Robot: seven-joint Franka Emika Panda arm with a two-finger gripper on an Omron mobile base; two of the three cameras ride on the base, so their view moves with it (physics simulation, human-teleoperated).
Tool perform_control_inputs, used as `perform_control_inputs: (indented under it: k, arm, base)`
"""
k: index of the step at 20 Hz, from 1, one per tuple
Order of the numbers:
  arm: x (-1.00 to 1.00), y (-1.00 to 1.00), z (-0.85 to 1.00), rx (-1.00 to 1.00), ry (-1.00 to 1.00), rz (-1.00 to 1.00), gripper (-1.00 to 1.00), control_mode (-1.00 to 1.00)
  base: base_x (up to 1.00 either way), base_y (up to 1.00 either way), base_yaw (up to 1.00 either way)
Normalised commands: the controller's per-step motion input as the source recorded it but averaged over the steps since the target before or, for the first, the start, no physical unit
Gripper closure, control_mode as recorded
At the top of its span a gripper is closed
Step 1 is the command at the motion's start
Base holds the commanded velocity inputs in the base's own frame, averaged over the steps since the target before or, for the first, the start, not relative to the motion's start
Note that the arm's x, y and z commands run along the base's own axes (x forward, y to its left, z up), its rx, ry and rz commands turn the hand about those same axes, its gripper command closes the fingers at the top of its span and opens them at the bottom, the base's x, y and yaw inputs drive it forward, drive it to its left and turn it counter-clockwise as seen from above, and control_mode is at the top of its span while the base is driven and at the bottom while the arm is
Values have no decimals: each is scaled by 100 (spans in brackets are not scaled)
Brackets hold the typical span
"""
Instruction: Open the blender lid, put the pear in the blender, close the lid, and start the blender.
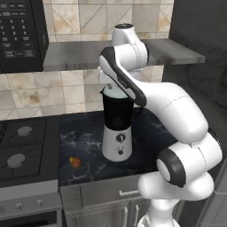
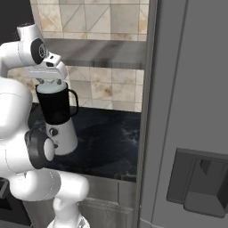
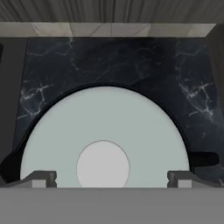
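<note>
Closest to the hand camera, the two dark fingertips (image 3: 41, 178) are seen spread wide, one at each side of the blender lid (image 3: 105, 127), with nothing clasped between them. The gripper (image 3: 110, 179) is held directly above the lid, whose small round knob (image 3: 103, 167) lies midway between the tips; whether the tips touch the lid cannot be told.

Among the surrounding things, the tall grey refrigerator (image 2: 191, 111) is seen at the right of the right base view, beside the counter. A black microwave (image 1: 20, 33) is mounted at the upper left of the left base view, and a stove (image 1: 22, 150) with round burners is set below it, just beside the dark marbled counter (image 1: 84, 133). A grey shelf (image 1: 80, 55) is fixed along the tiled wall behind.

The blender (image 1: 117, 126) is stood upright on the counter clear of the wall, its dark jar resting on a white-grey base, with the lid seated on the jar. The jar handle (image 2: 73, 103) is turned towards the refrigerator.

The pear (image 1: 76, 162) is lain on the counter near its front edge, apart from the blender and towards the stove.
</note>
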Motion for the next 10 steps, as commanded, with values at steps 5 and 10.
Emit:
perform_control_inputs:
  k: [5,10]
  arm:
    - [15,1,-10,0,0,0,-100,-100]
    - [0,2,-14,0,0,0,-100,-100]
  base:
    - [0,0,0]
    - [0,0,0]
